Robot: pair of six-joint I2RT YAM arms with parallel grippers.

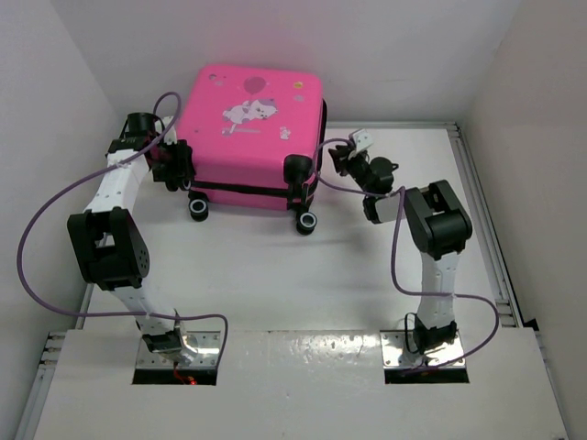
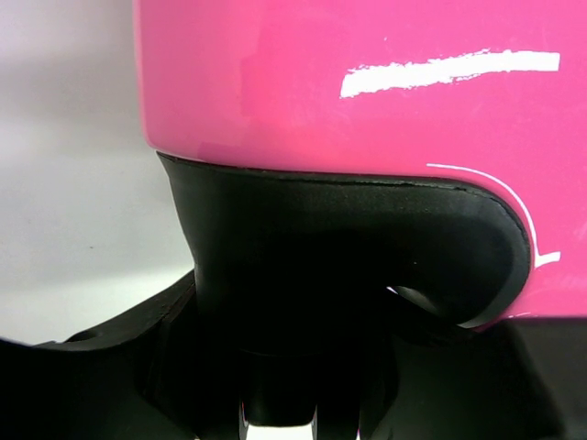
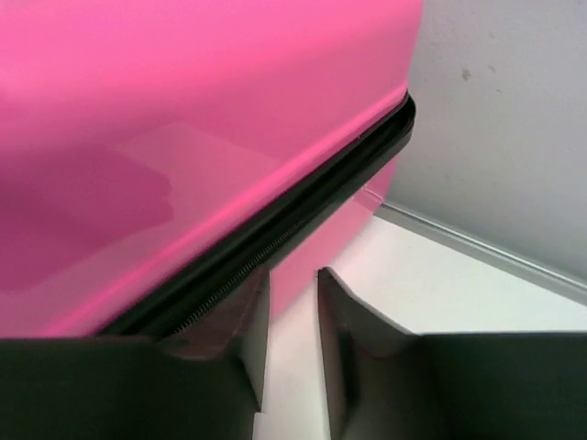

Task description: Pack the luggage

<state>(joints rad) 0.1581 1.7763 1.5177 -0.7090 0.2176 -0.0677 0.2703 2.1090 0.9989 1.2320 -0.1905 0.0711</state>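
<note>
The luggage (image 1: 248,119) is a pink suitcase with a white cartoon animal print. It lies flat and closed at the back of the table. Two black wheels (image 1: 305,221) point toward me. My left gripper (image 1: 176,165) is at its front left corner. In the left wrist view the pink shell (image 2: 367,92) and a black wheel housing (image 2: 348,247) fill the frame, with the housing between my dark fingers (image 2: 284,367). My right gripper (image 1: 341,156) is at the right side. Its jaws (image 3: 292,284) stand slightly apart and empty, the left finger against the black zipper seam (image 3: 275,234).
White walls enclose the table on the left, back and right. A metal rail (image 1: 481,211) runs along the right edge. Purple cables (image 1: 37,229) loop off both arms. The back wall (image 3: 514,119) is close behind the suitcase.
</note>
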